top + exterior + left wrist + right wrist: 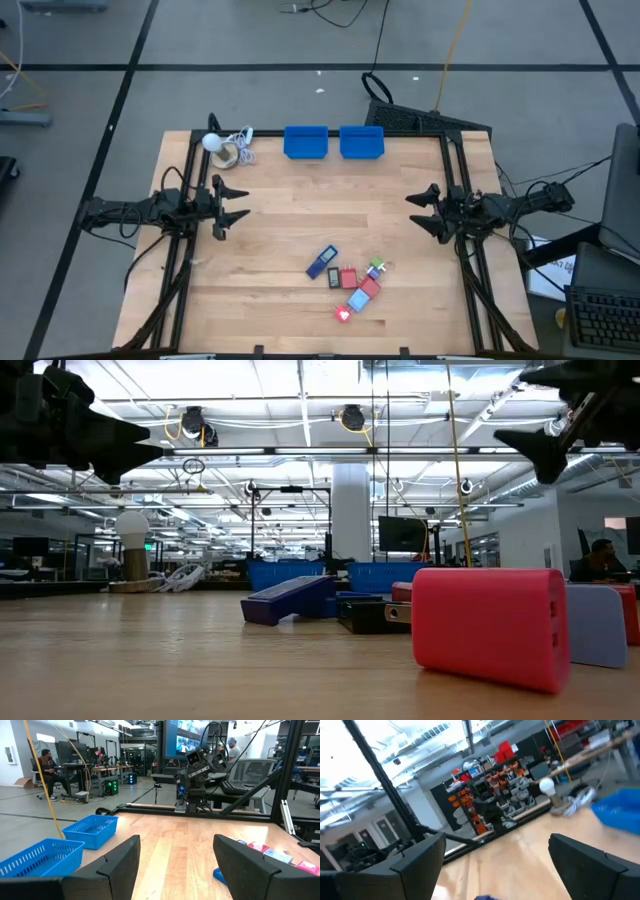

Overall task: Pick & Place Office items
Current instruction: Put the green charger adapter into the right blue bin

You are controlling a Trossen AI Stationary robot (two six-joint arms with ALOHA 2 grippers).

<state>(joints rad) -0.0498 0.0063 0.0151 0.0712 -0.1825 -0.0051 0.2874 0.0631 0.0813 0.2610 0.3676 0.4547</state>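
Note:
The office items lie in a loose cluster on the wooden table, near its front edge and right of the middle: a dark blue rectangle, a black one, red blocks [348,279], a light blue block [357,300] and a green-white bit [377,268]. In the low view a red block [488,625] stands closest. My left gripper [235,208] hovers open at the table's left edge, pointing level toward the right. My right gripper [420,210] hovers open at the right edge, pointing toward the left. Neither touches anything.
Two blue plastic bins [306,142] [362,141] stand side by side at the table's far edge. A white ball with a coiled cord [226,147] lies at the far left corner. Bare wood stretches between the two grippers.

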